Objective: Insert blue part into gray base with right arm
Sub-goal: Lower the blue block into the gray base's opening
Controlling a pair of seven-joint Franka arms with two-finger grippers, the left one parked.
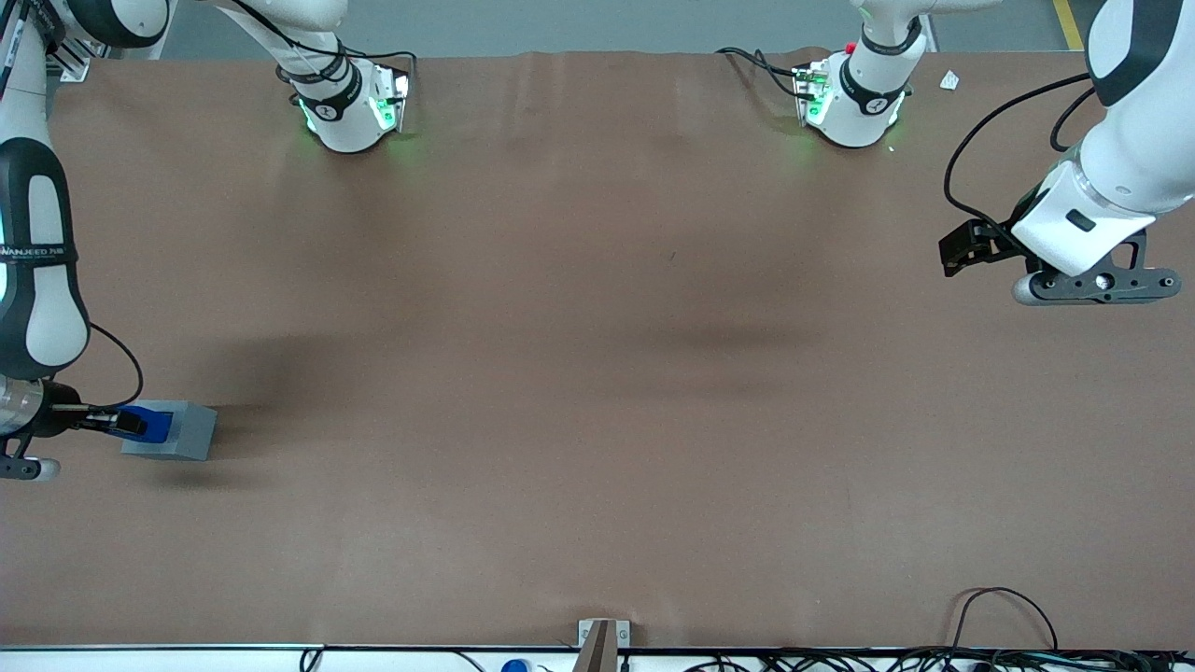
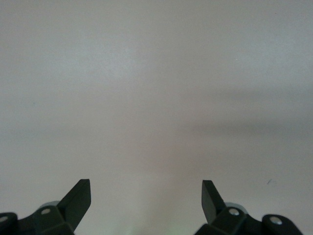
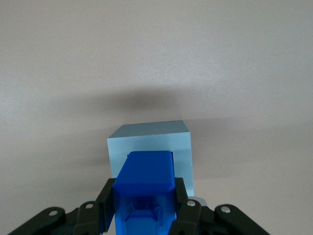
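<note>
The gray base [image 1: 177,432] sits on the brown table at the working arm's end, fairly near the front camera. The blue part [image 1: 149,422] stands in the recess of the base's top face, its upper half sticking out. In the right wrist view the blue part [image 3: 145,188] fills the space between the black fingers [image 3: 104,201], with the gray base [image 3: 151,137] under and around it. My right gripper [image 1: 126,425] reaches in from above and is shut on the blue part, both pads pressed against its sides.
The brown table mat [image 1: 597,373] spreads wide toward the parked arm's end. Two arm bases [image 1: 350,107] stand along the edge farthest from the front camera. Cables [image 1: 1008,616] and a small bracket [image 1: 602,639] lie at the edge nearest the camera.
</note>
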